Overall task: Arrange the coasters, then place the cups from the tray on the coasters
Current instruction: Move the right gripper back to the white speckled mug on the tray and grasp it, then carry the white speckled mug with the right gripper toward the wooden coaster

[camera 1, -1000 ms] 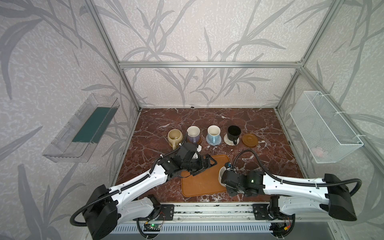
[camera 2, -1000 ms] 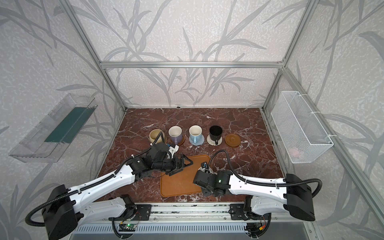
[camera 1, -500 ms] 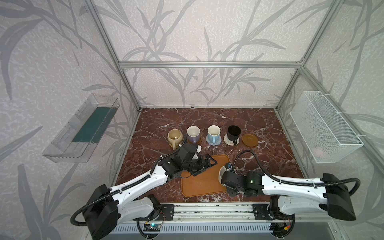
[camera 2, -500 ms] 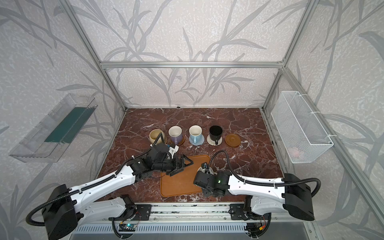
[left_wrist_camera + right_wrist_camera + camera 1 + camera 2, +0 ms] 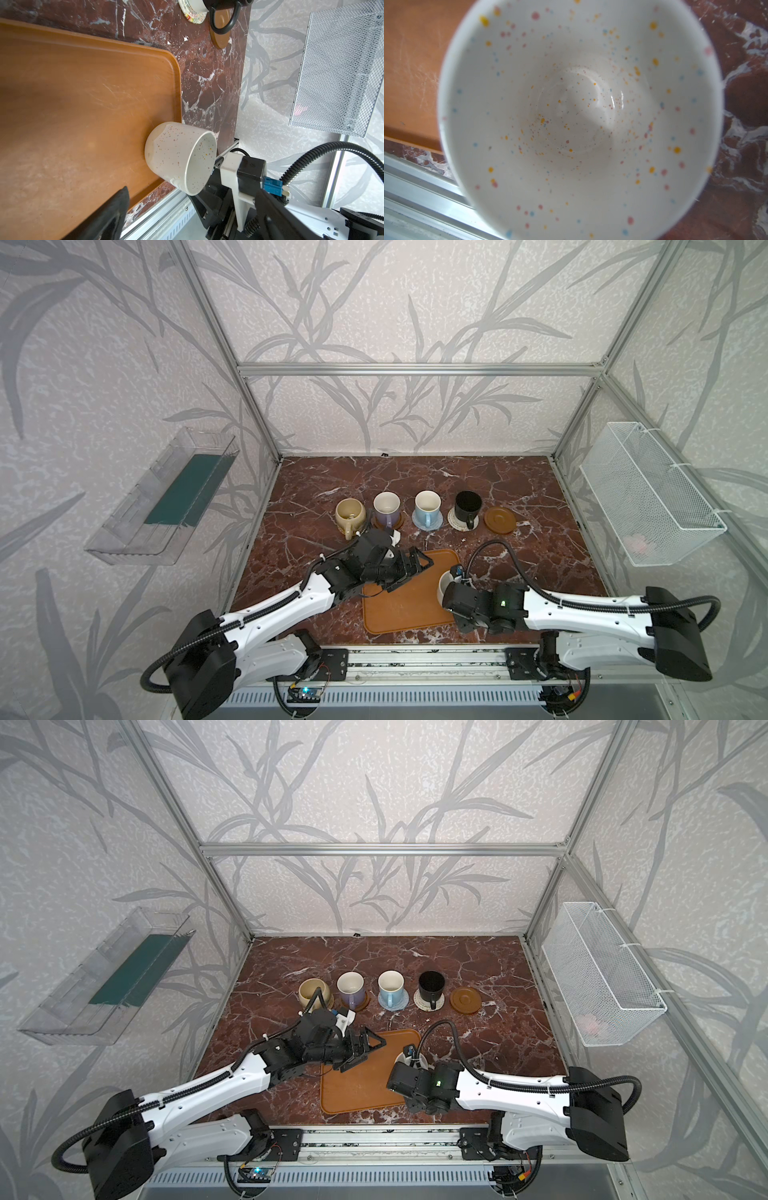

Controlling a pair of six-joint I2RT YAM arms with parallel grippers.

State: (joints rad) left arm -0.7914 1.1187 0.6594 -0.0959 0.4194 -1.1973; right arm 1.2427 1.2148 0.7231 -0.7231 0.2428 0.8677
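Tabletop (image 5: 415, 477): dark red-brown marble, white veining.
Tray (image 5: 399, 610): plain orange-brown, faint pale scuffs.
White mug (image 5: 579, 116): white inside and out, fine speckles of yellow, pink and light blue.
Beige mug (image 5: 350, 512): beige throughout.
Lavender mug (image 5: 386, 506): white inside; brown coaster (image 5: 400, 524) under it.
Light blue mug (image 5: 427, 504): white inside; blue-grey coaster (image 5: 437, 522) beneath.
Black mug (image 5: 468, 506): black inside too; cream coaster (image 5: 193, 16) beneath, small coloured marks at its rim.
Bare coaster (image 5: 500, 520): smooth brown.
Walls (image 5: 415, 323): pale grey, darker grey leaf pattern.
Wire basket (image 5: 648, 497): white.
Wall bin (image 5: 183, 489): clear, dark green panel.
Left arm (image 5: 286, 605), right arm (image 5: 582, 610): white shells, black joints.
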